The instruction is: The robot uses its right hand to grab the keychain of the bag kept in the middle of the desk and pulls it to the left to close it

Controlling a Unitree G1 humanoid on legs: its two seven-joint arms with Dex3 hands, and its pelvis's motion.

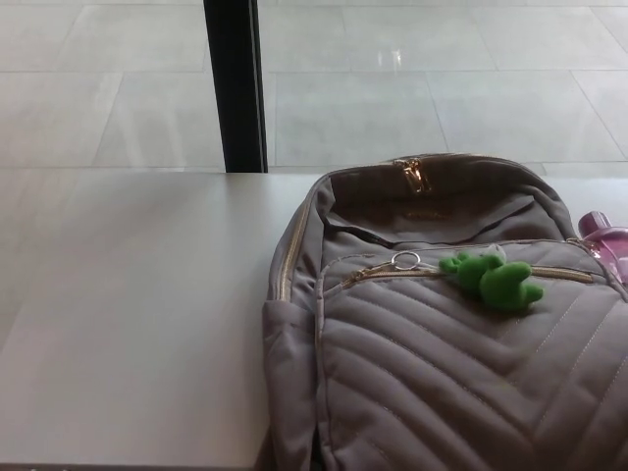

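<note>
A grey quilted backpack lies flat on the pale desk, filling the right half of the head view. A green soft-toy keychain rests on the bag's front pocket. It hangs from a small metal ring at the left end of the gold front zipper, whose teeth look joined along its visible length. A second gold zipper pull sits at the top of the bag. Neither of my hands appears in the view.
A pink bottle pokes out behind the bag at the right edge. A black post stands behind the desk's far edge, with tiled floor beyond. The desk's near edge runs along the bottom left.
</note>
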